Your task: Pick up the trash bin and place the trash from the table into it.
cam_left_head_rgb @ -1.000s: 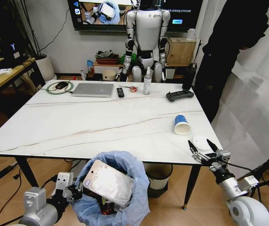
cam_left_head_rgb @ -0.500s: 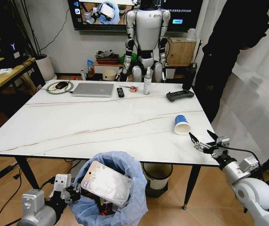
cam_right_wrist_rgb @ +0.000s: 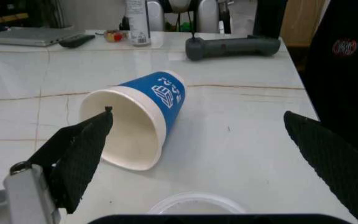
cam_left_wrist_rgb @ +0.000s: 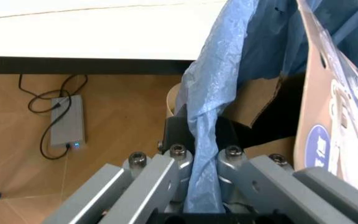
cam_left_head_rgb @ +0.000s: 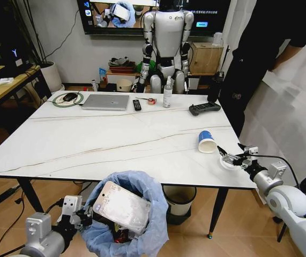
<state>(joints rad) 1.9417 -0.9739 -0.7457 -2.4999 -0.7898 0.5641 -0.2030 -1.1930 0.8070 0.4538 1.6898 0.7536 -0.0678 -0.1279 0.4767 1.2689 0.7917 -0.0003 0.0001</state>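
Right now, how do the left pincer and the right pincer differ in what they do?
The left pincer sits below the table edge, shut on the trash bin by its blue bag; the right pincer is over the table, open and holding nothing. The left one stands beside trash already in the bin; the right one frames a white lid, with the paper cup lying beyond.

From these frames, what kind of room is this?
Likely a robotics lab or demo room: a humanoid robot stands under a wall screen, beyond a marble-look table with a laptop and a black controller.
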